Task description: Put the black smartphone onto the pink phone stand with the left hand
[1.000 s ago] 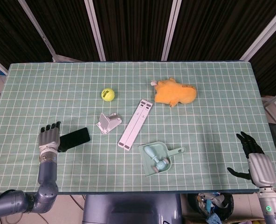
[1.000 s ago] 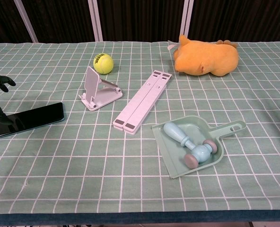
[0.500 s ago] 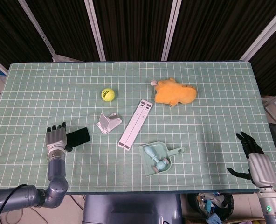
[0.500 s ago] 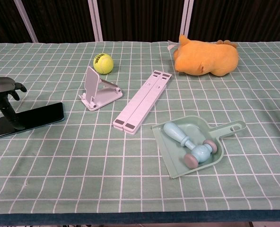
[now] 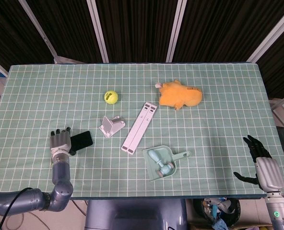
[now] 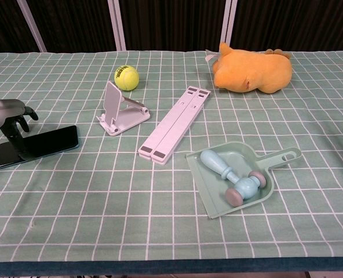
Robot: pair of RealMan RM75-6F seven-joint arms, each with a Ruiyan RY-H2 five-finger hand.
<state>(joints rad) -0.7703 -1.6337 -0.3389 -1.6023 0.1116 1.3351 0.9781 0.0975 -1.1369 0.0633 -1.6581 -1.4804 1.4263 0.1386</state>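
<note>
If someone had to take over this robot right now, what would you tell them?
Left hand: over the near end of the black phone, a finger touching it, no grip visible.
Right hand: idle at the table's right edge, open, holding nothing.
The phone lies flat on the cloth, left of the pink stand, which stands free.
Done: reach only.
Left: grip the phone, lift it, set it on the stand.
</note>
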